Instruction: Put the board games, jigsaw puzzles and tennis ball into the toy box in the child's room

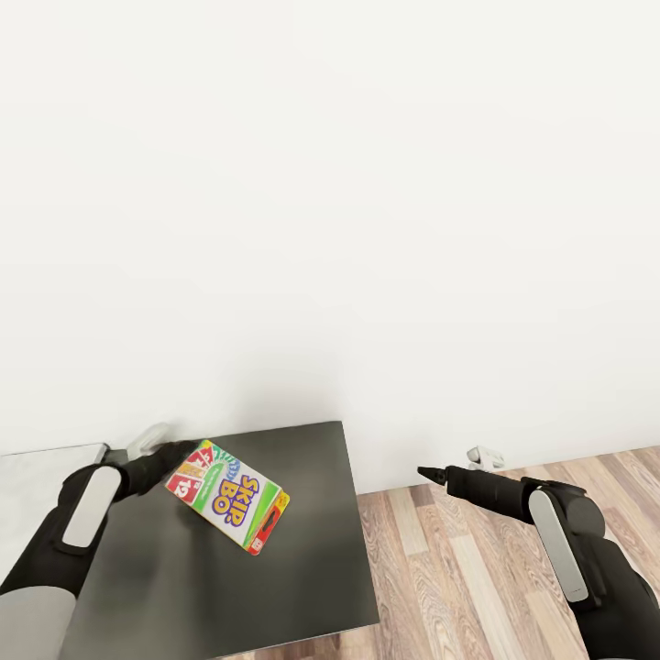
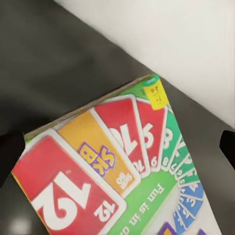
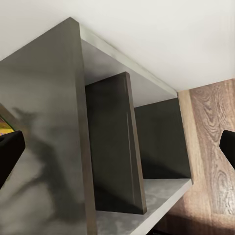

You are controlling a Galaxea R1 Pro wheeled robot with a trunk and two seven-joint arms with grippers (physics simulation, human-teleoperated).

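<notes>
A dark grey cabinet top (image 1: 302, 550) fills the lower left of the head view, against a white wall (image 1: 367, 183), with wood-plank floor (image 1: 458, 568) at lower right. The Skip-Bo box (image 1: 227, 496) is lying flat on the cabinet top, with the open left gripper at its corner. The right gripper (image 1: 429, 474) is seen over the floor, grasping nothing; its opening cannot be told.

Left arm enters at lower left of head view, forearm angled up and right; left end effector (image 1: 174, 461) open at corner of Skip-Bo box (image 1: 229, 496), box lying flat. Right arm enters at lower right, reaching up-left; right end effector (image 1: 431, 474) empty, fingers spread apart in wrist view.
</notes>
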